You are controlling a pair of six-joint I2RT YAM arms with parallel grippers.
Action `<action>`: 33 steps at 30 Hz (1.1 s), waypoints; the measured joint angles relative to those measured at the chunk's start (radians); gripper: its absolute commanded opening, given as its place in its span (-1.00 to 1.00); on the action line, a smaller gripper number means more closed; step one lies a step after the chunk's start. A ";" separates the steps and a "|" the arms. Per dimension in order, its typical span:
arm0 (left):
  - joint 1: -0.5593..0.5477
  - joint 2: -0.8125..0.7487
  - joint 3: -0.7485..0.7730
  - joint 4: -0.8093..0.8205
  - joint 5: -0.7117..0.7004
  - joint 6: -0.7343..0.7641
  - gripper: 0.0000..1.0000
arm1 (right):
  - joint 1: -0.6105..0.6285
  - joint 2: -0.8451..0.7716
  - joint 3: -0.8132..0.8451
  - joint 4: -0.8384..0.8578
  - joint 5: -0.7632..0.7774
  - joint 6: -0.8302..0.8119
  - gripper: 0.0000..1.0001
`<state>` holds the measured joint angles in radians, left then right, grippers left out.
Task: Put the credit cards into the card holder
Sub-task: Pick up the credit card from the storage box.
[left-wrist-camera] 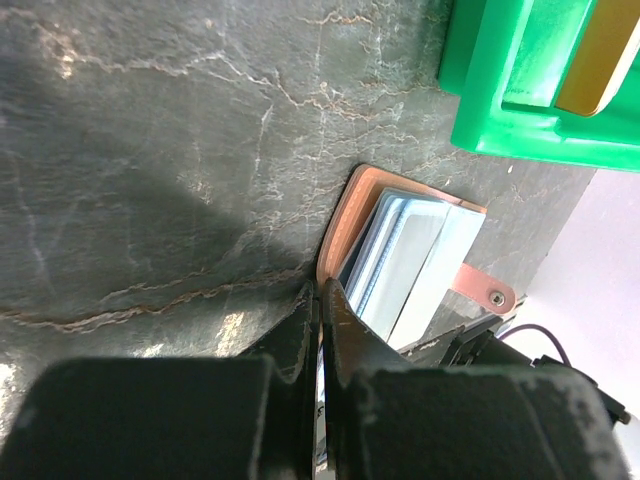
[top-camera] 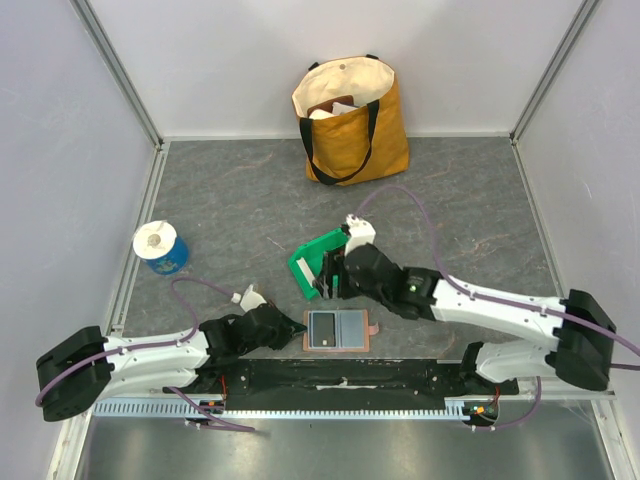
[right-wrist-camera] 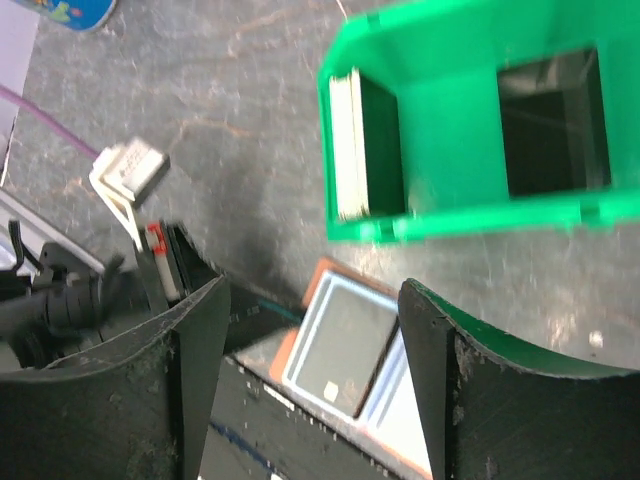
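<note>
You have the card holder (top-camera: 350, 331) lying open on the surface (top-camera: 230, 200) near the front edge. A dark credit card (right-wrist-camera: 345, 350) lies flat on its left half, and a white card (right-wrist-camera: 345, 145) stands on edge in the green bin (right-wrist-camera: 450, 130) just beyond. Your left end effector (left-wrist-camera: 320, 295) is closed, its tips against the holder's left edge. Your right end effector (right-wrist-camera: 315, 290) hangs above the green bin with its fingers spread apart, holding nothing.

Card holder (left-wrist-camera: 352, 215) corner (behind left tool (left-wrist-camera: 322, 300))
</note>
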<state>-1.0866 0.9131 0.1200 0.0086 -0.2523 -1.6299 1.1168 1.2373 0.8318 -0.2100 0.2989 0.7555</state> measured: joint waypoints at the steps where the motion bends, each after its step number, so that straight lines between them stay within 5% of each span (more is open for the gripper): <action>1: 0.000 0.000 0.002 -0.003 -0.001 -0.005 -0.96 | -0.021 0.036 0.042 -0.002 -0.021 -0.030 0.52; 7: -0.002 -0.006 0.005 -0.020 -0.010 -0.016 -0.97 | -0.102 0.264 0.235 0.002 -0.145 -0.156 0.54; 17: -0.002 -0.019 0.005 -0.039 -0.026 -0.019 -0.96 | -0.181 0.515 0.336 -0.027 -0.304 -0.253 0.61; 24: -0.002 -0.019 0.008 -0.045 -0.033 -0.020 -0.97 | -0.185 0.595 0.393 -0.032 -0.376 -0.278 0.58; 33: 0.002 -0.025 0.013 -0.064 -0.037 -0.020 -0.97 | -0.191 0.616 0.399 -0.032 -0.414 -0.279 0.30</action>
<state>-1.0847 0.8879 0.1329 -0.0555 -0.2897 -1.6501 0.9260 1.8534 1.2312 -0.2424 -0.1154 0.4767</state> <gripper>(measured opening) 0.024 0.695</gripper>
